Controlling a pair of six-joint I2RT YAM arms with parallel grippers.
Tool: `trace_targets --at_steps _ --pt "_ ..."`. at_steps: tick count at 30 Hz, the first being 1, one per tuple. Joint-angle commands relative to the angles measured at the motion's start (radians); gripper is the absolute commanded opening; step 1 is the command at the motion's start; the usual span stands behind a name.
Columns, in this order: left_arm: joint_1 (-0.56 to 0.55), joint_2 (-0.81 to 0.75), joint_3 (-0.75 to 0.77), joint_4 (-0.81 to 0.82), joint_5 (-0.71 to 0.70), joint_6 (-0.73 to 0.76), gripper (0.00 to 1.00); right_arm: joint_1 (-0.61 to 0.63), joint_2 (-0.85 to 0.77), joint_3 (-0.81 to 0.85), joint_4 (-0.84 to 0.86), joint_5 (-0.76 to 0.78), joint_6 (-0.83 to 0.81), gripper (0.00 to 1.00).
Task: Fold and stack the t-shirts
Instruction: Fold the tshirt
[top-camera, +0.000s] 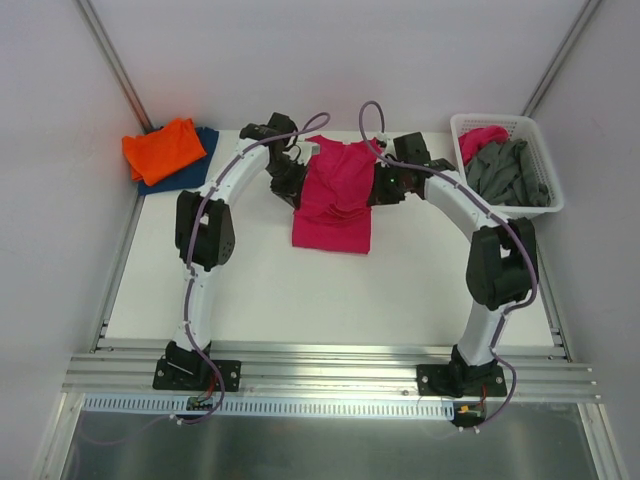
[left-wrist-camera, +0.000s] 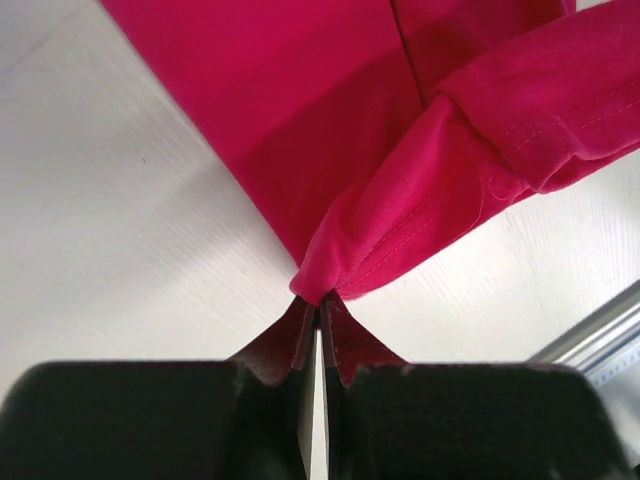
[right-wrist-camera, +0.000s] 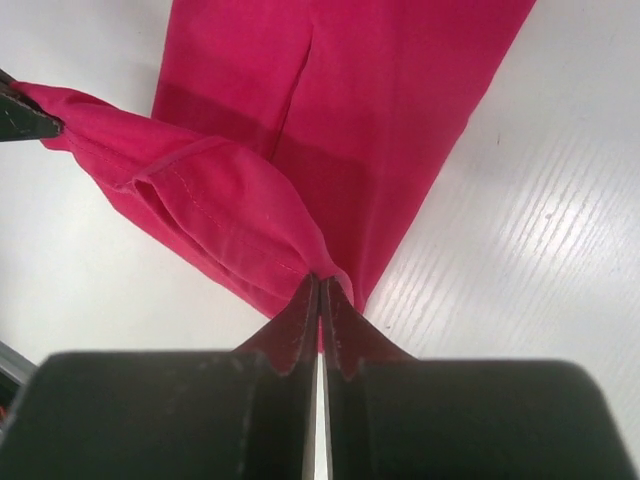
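The magenta t-shirt (top-camera: 335, 195) lies in the middle of the bench (top-camera: 300, 300), between the two arms, already narrowed to a long panel with its sides turned in. The left end effector (left-wrist-camera: 318, 303) is pressed together on a bunched fold at the shirt's left edge. The right end effector (right-wrist-camera: 320, 288) pinches a hemmed fold at the right edge in the same way.

The cloth looks thin, light and limp. It will likely sag and drag between the two holds, and a pinch that catches only one layer may let the fold open. Matching edge points through all layers seem the safest hold.

An orange t-shirt (top-camera: 160, 148) rests on a dark blue t-shirt (top-camera: 203, 143) at the far left corner. Red-pink and dark grey-green t-shirts (top-camera: 510, 170) lie in the white basket (top-camera: 500, 120) at far right.
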Motion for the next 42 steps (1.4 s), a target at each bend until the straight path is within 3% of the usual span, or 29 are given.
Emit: trace_targets --at_steps 1,12,14,15,16,17,18,21,22,25,33,42 --pt "0.014 0.040 0.080 0.010 -0.021 0.006 0.00 -0.008 0.058 0.064 0.023 0.006 -0.024 0.00" --pt "0.030 0.166 0.175 0.053 -0.072 -0.021 0.00 -0.006 0.204 0.196 0.033 0.032 -0.056 0.00" --pt "0.031 0.186 0.197 0.059 -0.095 -0.027 0.12 -0.006 0.215 0.207 0.032 0.043 -0.063 0.00" --pt "0.030 0.189 0.203 0.069 -0.103 -0.029 0.31 -0.006 0.221 0.210 0.035 0.053 -0.069 0.01" --pt "0.030 0.195 0.213 0.073 -0.113 -0.031 0.42 -0.006 0.221 0.214 0.032 0.061 -0.074 0.01" --pt "0.031 0.197 0.220 0.076 -0.130 -0.037 0.52 -0.006 0.221 0.214 0.032 0.072 -0.076 0.07" --pt "0.031 0.197 0.229 0.083 -0.164 -0.040 0.70 -0.005 0.218 0.213 0.032 0.099 -0.076 0.36" --pt "0.031 0.180 0.240 0.088 -0.182 -0.038 0.78 -0.001 0.192 0.207 0.021 0.150 -0.070 0.77" --pt "0.033 0.157 0.240 0.089 -0.184 -0.043 0.83 -0.003 0.169 0.204 0.023 0.147 -0.076 0.82" --pt "0.033 0.087 0.220 0.091 -0.199 -0.058 0.84 0.005 0.110 0.182 0.020 0.145 -0.064 0.95" --pt "0.048 -0.161 0.016 0.089 -0.213 -0.086 0.84 0.097 -0.001 0.086 0.012 0.024 0.042 0.87" --pt "0.102 -0.294 -0.007 0.091 -0.273 -0.080 0.86 0.224 0.054 0.047 -0.002 -0.019 0.147 0.87"
